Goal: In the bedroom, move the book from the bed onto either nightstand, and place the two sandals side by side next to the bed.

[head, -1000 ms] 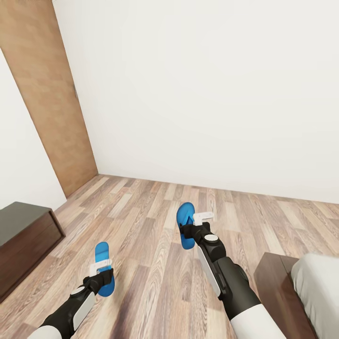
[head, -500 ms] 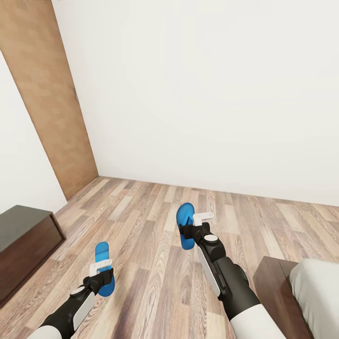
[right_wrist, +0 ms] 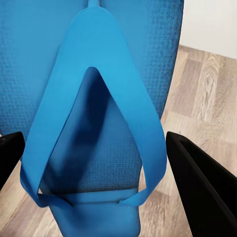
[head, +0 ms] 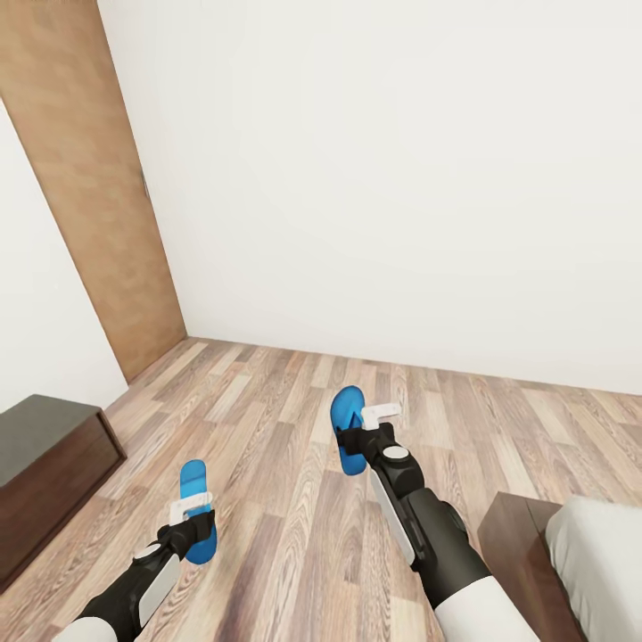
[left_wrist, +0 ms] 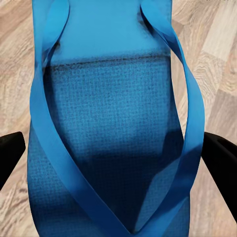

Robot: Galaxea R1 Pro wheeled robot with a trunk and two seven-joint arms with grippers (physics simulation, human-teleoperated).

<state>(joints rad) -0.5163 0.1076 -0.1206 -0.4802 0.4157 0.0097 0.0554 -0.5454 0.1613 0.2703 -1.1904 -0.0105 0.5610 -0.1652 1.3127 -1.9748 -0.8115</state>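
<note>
Nearest, at the lower right: pale grey bed (head: 596, 557) with its dark wooden frame, further into the picture than a second ago. A turn of the camera rather than any shift of the things, so probably the base swinging toward the bedside.

Left of the bed, left claw (head: 191, 515) clamped on one blue sandal (head: 195, 509), carried clear of the plank floor (head: 267, 428); black fingers (left_wrist: 10, 157) pressing both edges of the sole in the left wrist view.

Between that and the bed, a little farther out, right claw (head: 373, 426) gripping the second sandal (head: 349, 426), strap (right_wrist: 94, 98) upward, likewise off the floor.

Far left of the bed, long dark cabinet (head: 49, 464); beyond it the wooden door (head: 85, 178) and white wall (head: 401, 178).

Both sandals in hand, neither set down yet; book and nightstand out of sight, that step still pending.
</note>
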